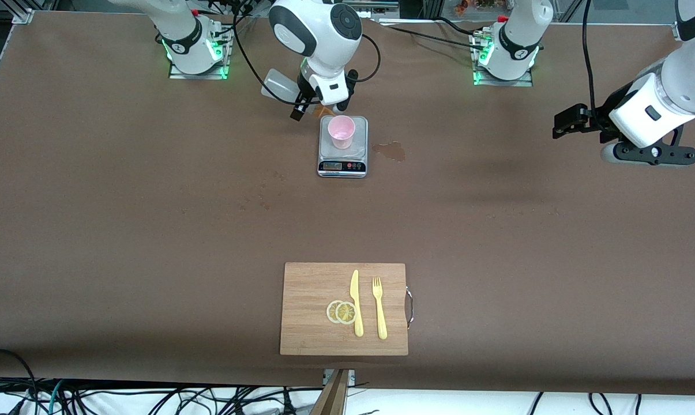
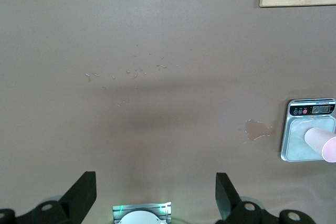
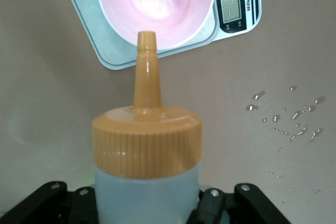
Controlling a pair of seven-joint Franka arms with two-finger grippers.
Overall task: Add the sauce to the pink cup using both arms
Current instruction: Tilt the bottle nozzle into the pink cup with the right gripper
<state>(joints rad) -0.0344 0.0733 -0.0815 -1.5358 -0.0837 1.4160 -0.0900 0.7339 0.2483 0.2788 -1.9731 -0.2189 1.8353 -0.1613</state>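
One cup (image 1: 342, 131) stands on the scale (image 1: 342, 164), wet inside. Right gripper (image 1: 304, 101) pinches the bottle (image 3: 147, 182), nozzle over its rim. Left gripper (image 2: 156, 192) waits spread over bare table (image 1: 93, 202).

Right hand (image 1: 311, 107) with the sauce bottle (image 3: 147, 166) crowds the pink cup (image 1: 342, 131) on the scale (image 1: 342, 161); open surface (image 1: 151, 219) runs between scale and cutting board (image 1: 312, 323).

White right arm's black two-finger right gripper (image 1: 303, 102), top centre of frame, clamped on something; white left arm's black left gripper (image 1: 566, 123), right edge, fingers spread, empty, waiting.
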